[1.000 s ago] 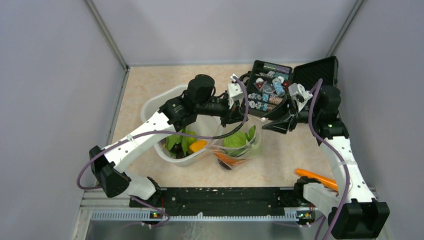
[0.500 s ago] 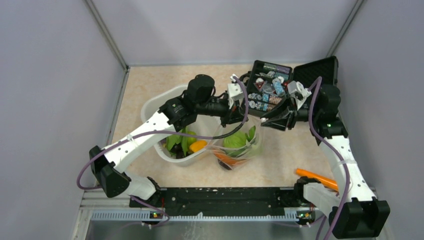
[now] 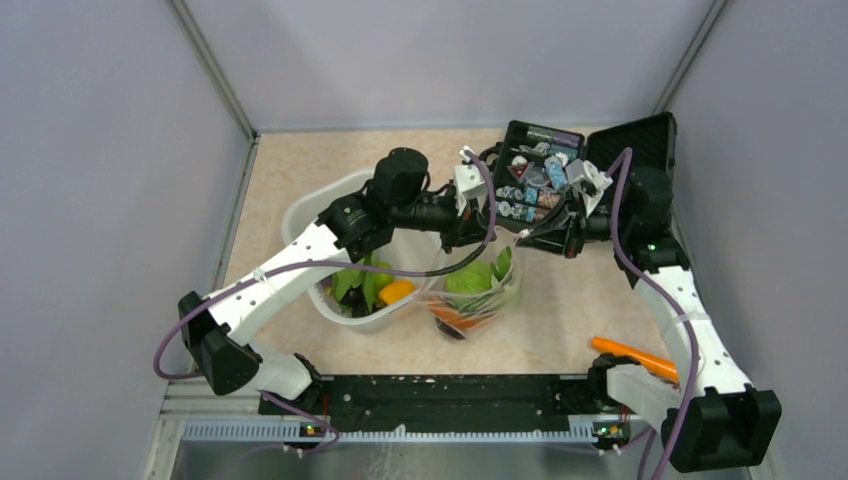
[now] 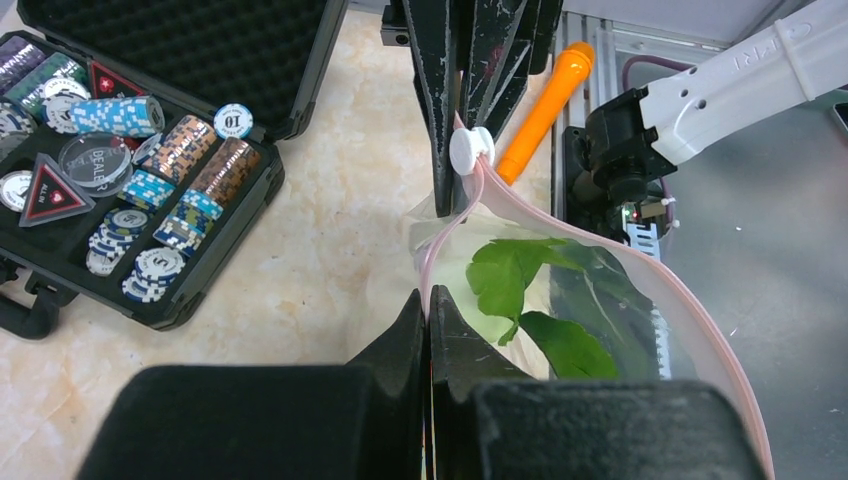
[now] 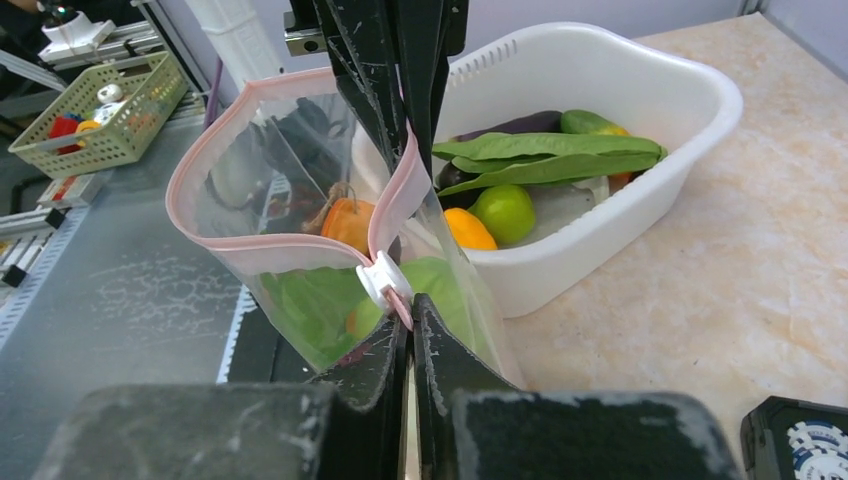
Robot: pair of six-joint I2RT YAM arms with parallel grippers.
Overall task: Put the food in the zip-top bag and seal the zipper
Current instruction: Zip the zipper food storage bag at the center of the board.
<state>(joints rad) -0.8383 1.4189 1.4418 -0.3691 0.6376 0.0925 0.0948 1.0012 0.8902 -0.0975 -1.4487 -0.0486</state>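
now left tool [image 4: 427,308] and right tool [image 5: 411,312] each clamp the zipper [image 5: 270,243].

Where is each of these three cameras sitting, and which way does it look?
Top external: above and behind, looking down on both arms, zip-top bag and white tub.
Left wrist: left arm, looking past the left gripper across the bag's mouth at the right gripper.
Right wrist: right arm, the reverse, right gripper nearest, tub behind.
Shared: both grippers pinching the pink zipper.
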